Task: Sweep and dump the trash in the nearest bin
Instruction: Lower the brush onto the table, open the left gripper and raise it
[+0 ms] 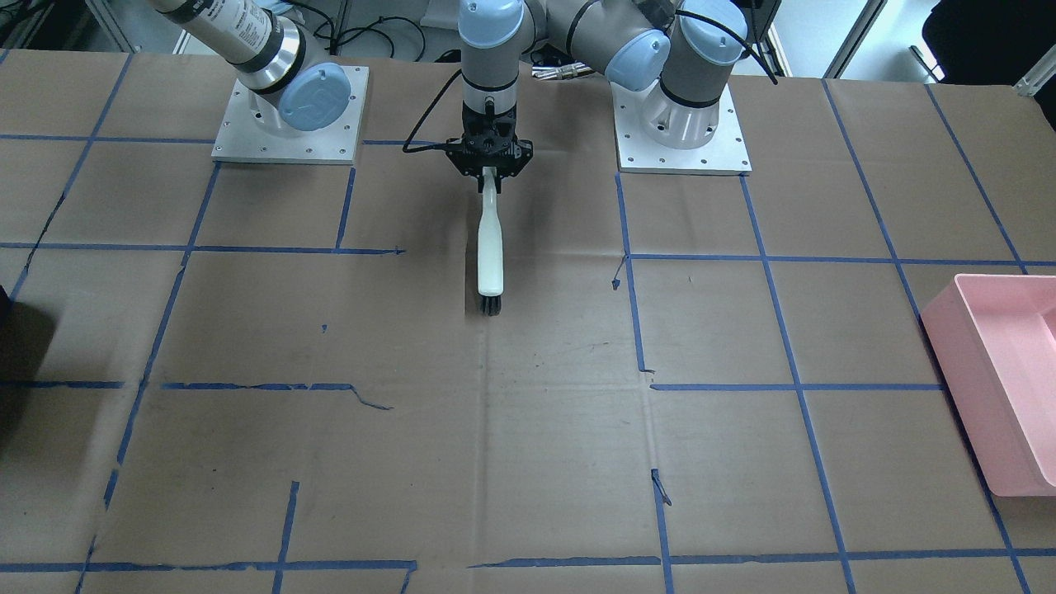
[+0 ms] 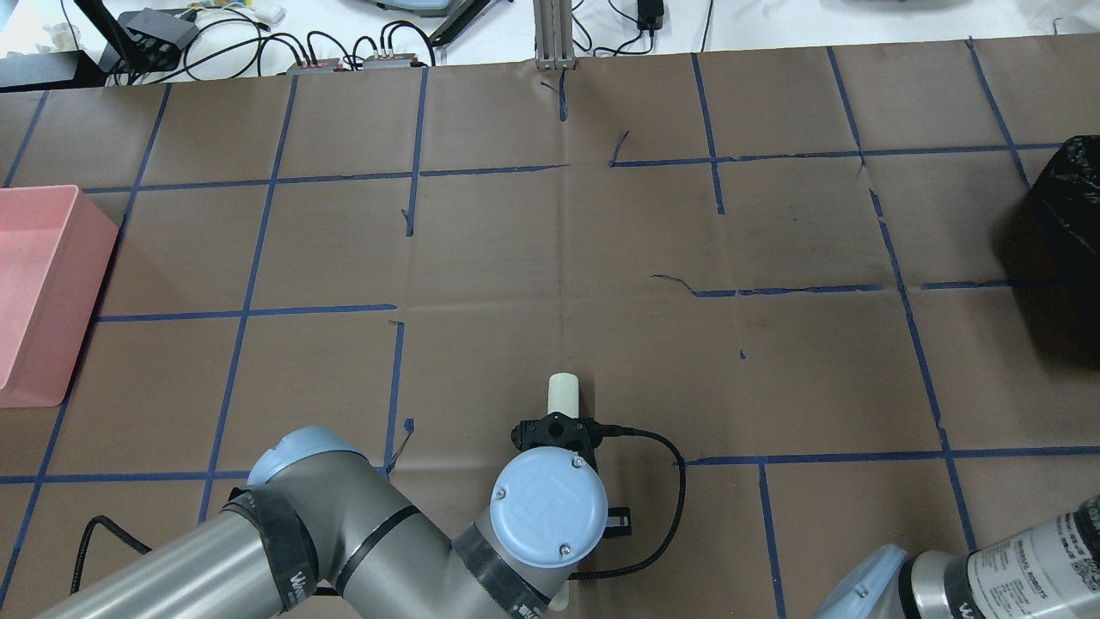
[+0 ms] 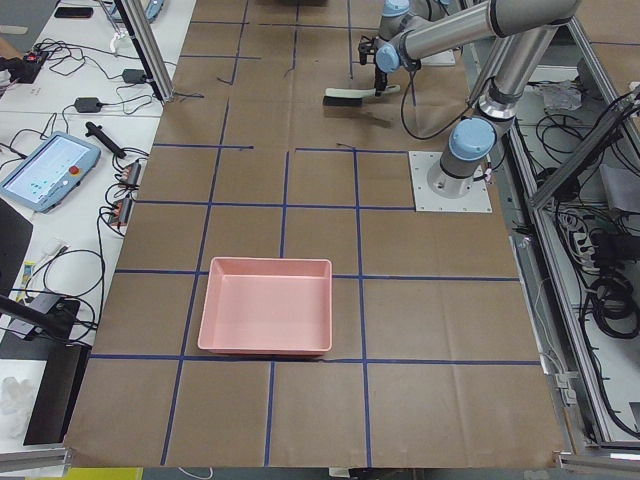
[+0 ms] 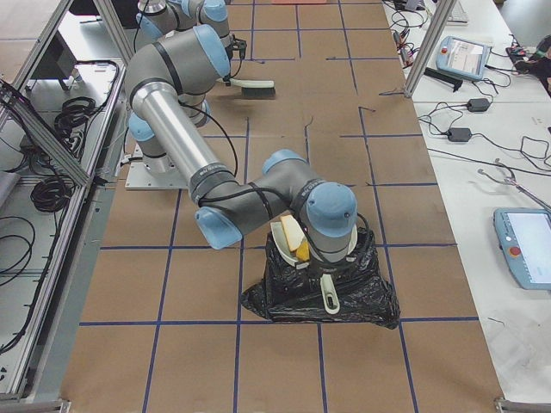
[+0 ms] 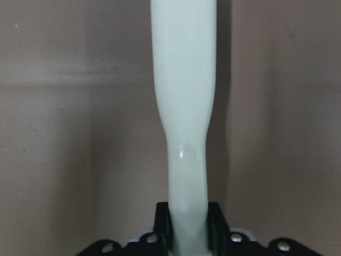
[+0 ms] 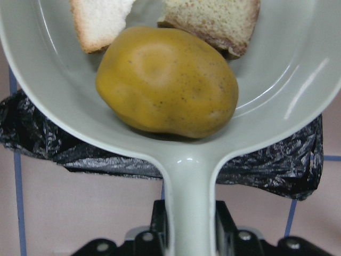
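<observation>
My right gripper (image 6: pixel 191 226) is shut on the handle of a pale dustpan (image 6: pixel 298 69). The pan holds the trash: a yellow potato-like ball (image 6: pixel 168 80), a white bread slice (image 6: pixel 98 21) and a speckled bread chunk (image 6: pixel 213 21). The pan (image 4: pixel 291 234) hangs over a black bag bin (image 4: pixel 362 297), which shows under the pan's rim (image 6: pixel 53 144). My left gripper (image 1: pixel 490 177) is shut on the white handle of a brush (image 1: pixel 490 247), bristles on the table near the robot's middle. In the left wrist view, the jaws pinch the handle (image 5: pixel 184 106).
A pink bin (image 2: pixel 86 309) stands at the table's left end, also seen in the front view (image 1: pixel 965 388) and the left side view (image 3: pixel 265 262). The black bag bin (image 2: pixel 1070 206) is at the right end. Brown paper with blue tape lines covers the table.
</observation>
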Controlling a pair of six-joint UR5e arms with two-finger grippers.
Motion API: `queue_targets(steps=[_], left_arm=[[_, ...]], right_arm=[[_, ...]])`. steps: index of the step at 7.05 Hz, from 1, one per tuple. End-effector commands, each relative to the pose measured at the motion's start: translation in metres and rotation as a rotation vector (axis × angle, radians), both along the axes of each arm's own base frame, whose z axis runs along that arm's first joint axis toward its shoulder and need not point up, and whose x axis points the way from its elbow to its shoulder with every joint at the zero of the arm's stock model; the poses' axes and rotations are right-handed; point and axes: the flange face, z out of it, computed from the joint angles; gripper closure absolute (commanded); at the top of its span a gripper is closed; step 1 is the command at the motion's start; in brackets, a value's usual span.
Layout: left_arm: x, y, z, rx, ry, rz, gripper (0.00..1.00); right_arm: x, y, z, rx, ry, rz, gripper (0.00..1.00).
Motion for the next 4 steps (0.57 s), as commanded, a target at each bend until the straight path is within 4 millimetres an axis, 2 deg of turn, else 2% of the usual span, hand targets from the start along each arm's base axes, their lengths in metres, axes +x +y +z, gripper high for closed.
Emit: queue_targets(steps=[1, 2, 3, 4], left_arm=[[0.001, -0.008, 0.020, -0.037, 0.030, 0.009, 0.07], [0.002, -0.026, 0.035, -0.066, 0.052, 0.030, 0.04], [0.005, -0.064, 0.066, -0.117, 0.088, 0.036, 0.01], [0.018, -0.098, 0.094, -0.124, 0.070, -0.037, 0.01]], right_arm=[[-0.040, 0.006, 0.002, 0.010, 0.018, -0.002, 1.00], [-0.041, 0.008, 0.010, 0.000, 0.043, -0.008, 1.00], [-0.037, 0.008, 0.017, 0.017, 0.067, -0.014, 1.00], [-0.029, 0.006, 0.032, 0.009, 0.101, -0.026, 0.99]])
